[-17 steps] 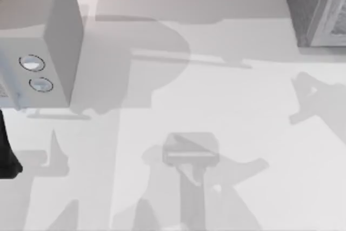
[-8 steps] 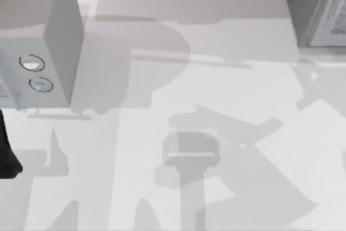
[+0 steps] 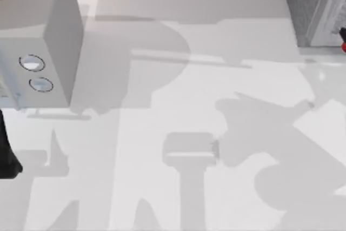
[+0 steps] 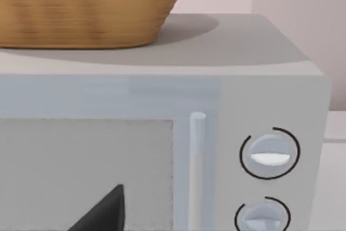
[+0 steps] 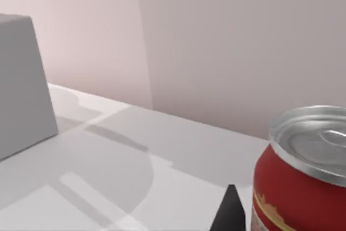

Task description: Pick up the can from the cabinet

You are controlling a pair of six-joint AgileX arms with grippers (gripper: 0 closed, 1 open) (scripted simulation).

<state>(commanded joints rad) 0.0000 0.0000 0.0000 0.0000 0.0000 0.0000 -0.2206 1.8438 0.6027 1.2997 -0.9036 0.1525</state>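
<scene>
Small red can (image 5: 300, 179) with silver lid close before right gripper's dark fingertip (image 5: 230, 212), at 3 o'clock beside dark-grey speckled cabinet (image 3: 311, 4); jaw state: cannot tell.

Table (image 3: 178, 106) mid open, microwave (image 3: 48, 36) blocks left, cabinet (image 3: 311, 6) blocks far right

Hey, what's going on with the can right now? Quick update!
Right gripper beside the red can, grip unclear. Can at cabinet front, table's right edge. Left arm parked facing microwave.
</scene>
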